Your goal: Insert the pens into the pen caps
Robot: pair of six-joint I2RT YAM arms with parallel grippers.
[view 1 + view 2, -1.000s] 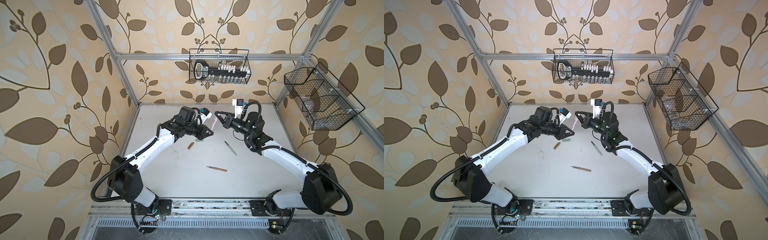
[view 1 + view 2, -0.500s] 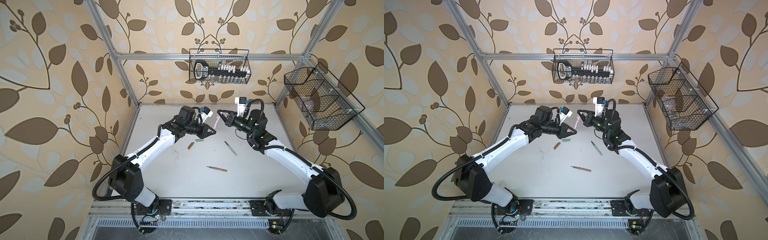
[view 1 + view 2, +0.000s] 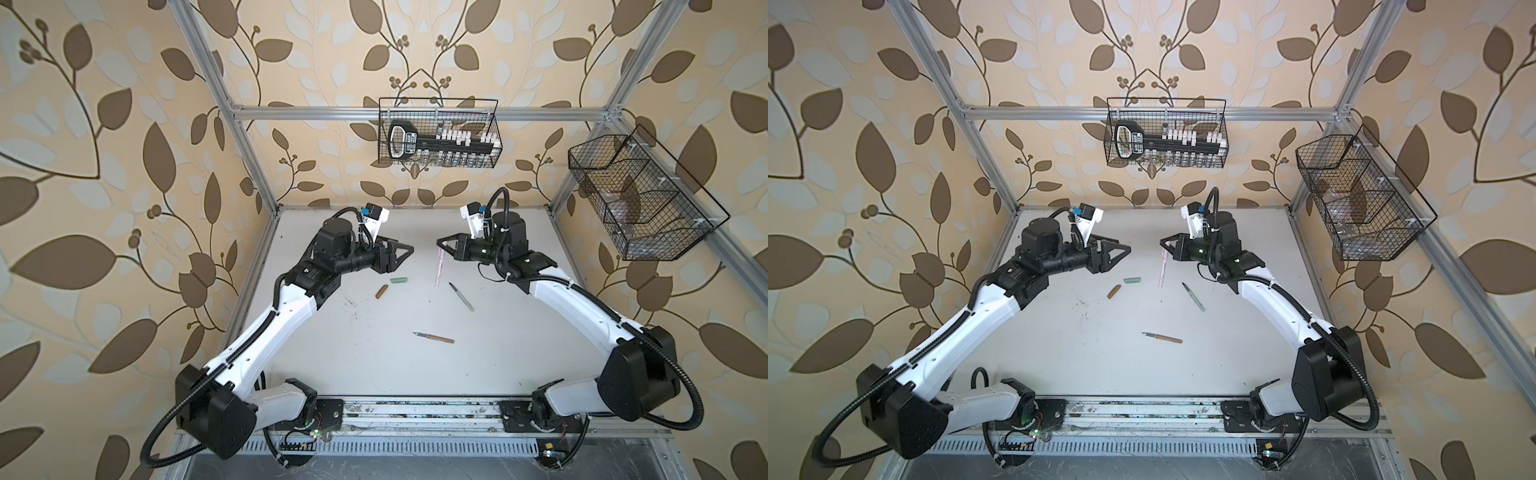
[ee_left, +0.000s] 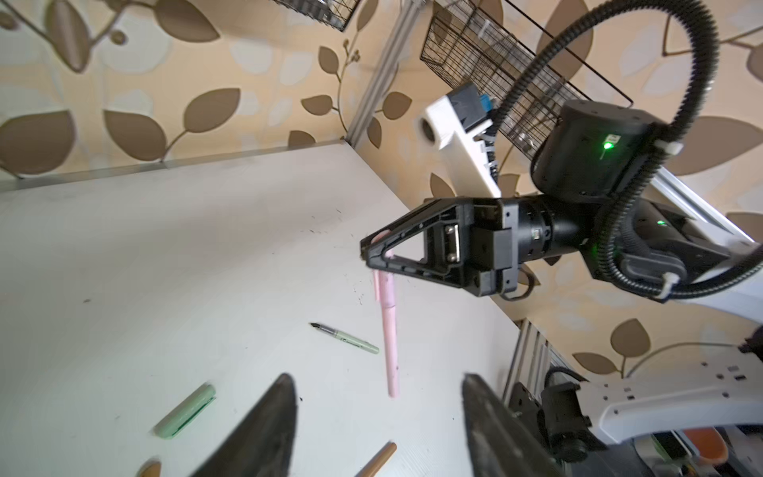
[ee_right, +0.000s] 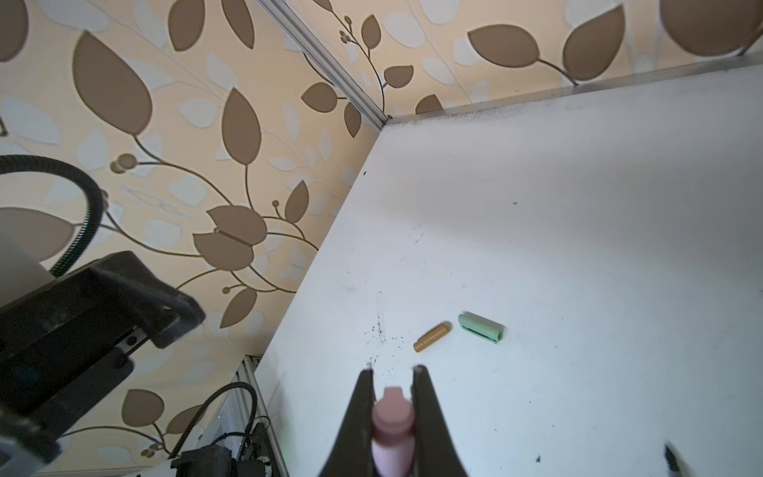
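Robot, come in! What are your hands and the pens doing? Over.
Left gripper open, empty. Right gripper shut on pink pen, capped, hanging down. Green pen, brown pen, green cap, brown cap lie apart on table. Nothing in the way.

Both top views are looking down from high over the table [image 3: 374, 374], facing the back wall and taking in both my arms. My left wrist camera is looking closely across at my right gripper [image 4: 371, 258]; my right wrist camera is facing back across. All four are sharing the green cap [image 5: 481, 327].
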